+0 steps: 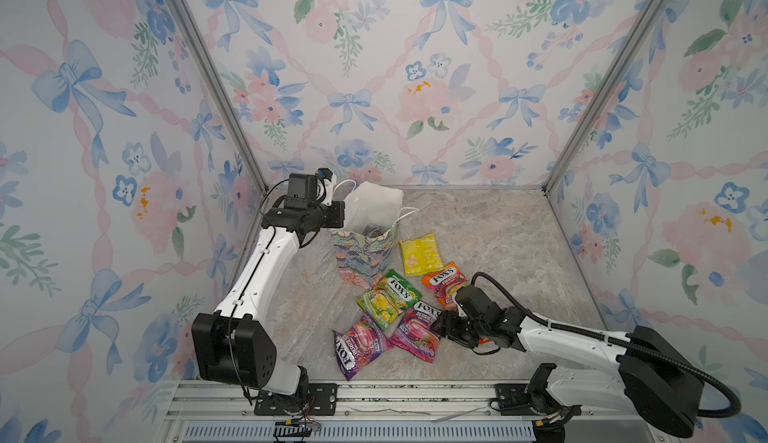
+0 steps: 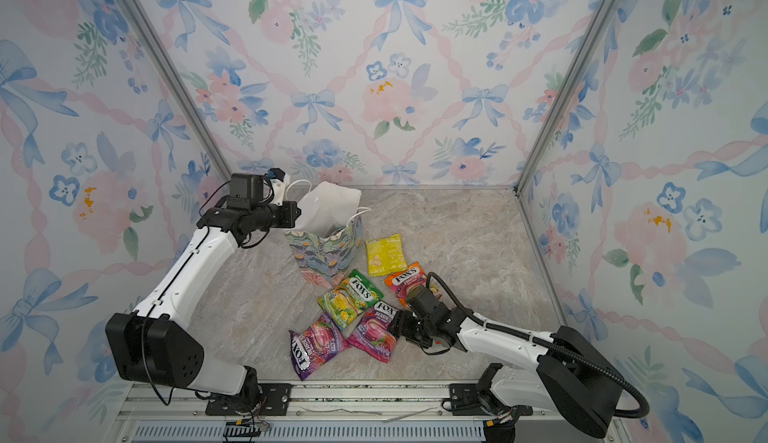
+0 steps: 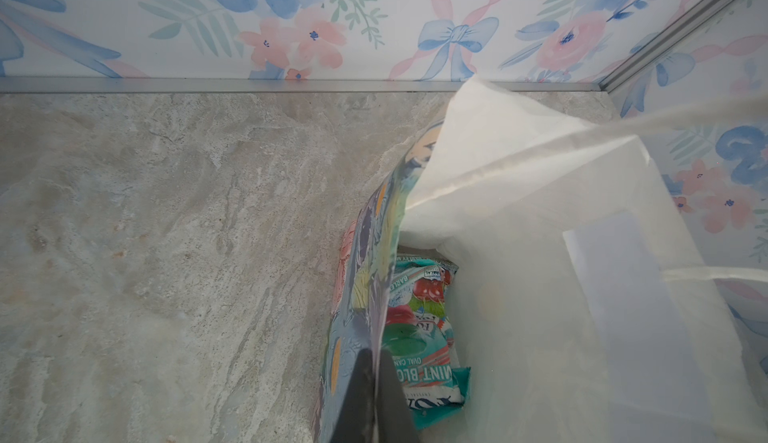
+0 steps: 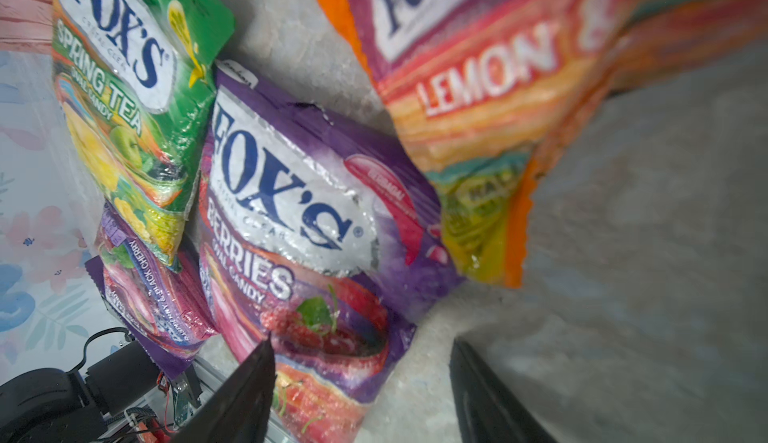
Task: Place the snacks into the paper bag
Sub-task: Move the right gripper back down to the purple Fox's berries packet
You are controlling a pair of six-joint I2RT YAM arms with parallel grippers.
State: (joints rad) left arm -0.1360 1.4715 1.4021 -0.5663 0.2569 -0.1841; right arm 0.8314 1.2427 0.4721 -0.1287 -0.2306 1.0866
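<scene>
The flowered paper bag [image 1: 360, 256] [image 2: 322, 254] stands upright at the back left of the floor, its white mouth open. My left gripper [image 3: 374, 395] is shut on the bag's rim [image 3: 384, 295], holding the mouth apart; a teal mint packet [image 3: 419, 337] lies inside. Loose snacks lie in front of the bag: yellow [image 1: 420, 254], orange [image 1: 440, 281], green-yellow [image 1: 388, 298] and two purple ones [image 1: 415, 330] [image 1: 359, 345]. My right gripper [image 4: 365, 378] [image 1: 441, 324] is open, low over the floor, its fingers [image 4: 249, 391] straddling a corner of the purple berries packet [image 4: 299, 229].
Flowered walls with metal corner posts [image 1: 216, 87] close in the marble-look floor [image 1: 498, 245] on three sides. An aluminium rail [image 1: 395, 395] with both arm bases runs along the front edge. Bare floor lies right of the packets.
</scene>
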